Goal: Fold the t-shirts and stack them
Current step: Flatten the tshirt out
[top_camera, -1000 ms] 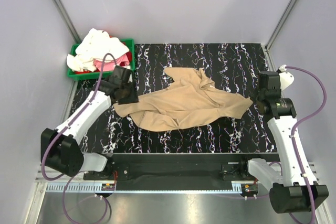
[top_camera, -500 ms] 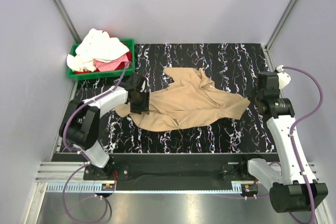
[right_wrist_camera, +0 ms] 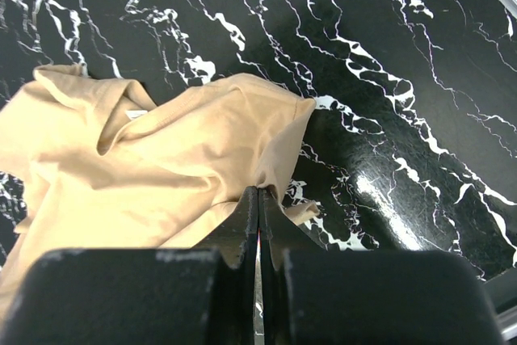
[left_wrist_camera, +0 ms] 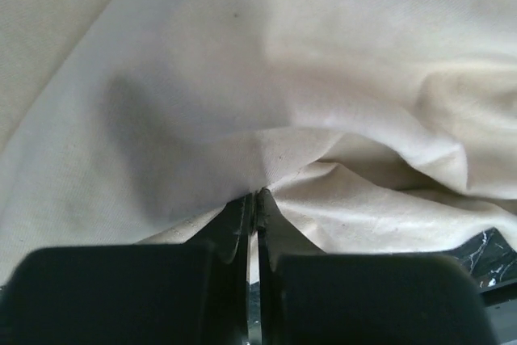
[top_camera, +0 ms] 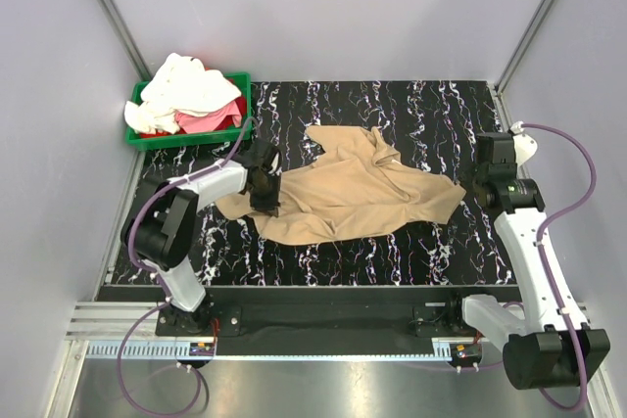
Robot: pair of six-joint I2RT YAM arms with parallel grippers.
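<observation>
A: How far is the folding?
B: Barely started. On the black marbled table [top_camera: 411, 115] the tan-khaki fabric t-shirt [top_camera: 353, 198] lies crumpled. The cream-white t-shirt [top_camera: 186, 85] and the pink-red t-shirt [top_camera: 211, 119] wait in the green plastic bin [top_camera: 240, 80]. The left gripper [left_wrist_camera: 256, 195] pinches the tan cloth; the right gripper [right_wrist_camera: 258, 191] is pressed together at its corner.

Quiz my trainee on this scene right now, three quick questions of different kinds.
1. True or false: the tan t-shirt is already folded neatly.
2. Where are the cream-white shirt and pink-red shirt? A) spread on the marble B) in the green bin C) in a gripper
3. Fill in: the left gripper and right gripper are both shut on the ____.
Key: 1 false; 2 B; 3 tan t-shirt.
</observation>
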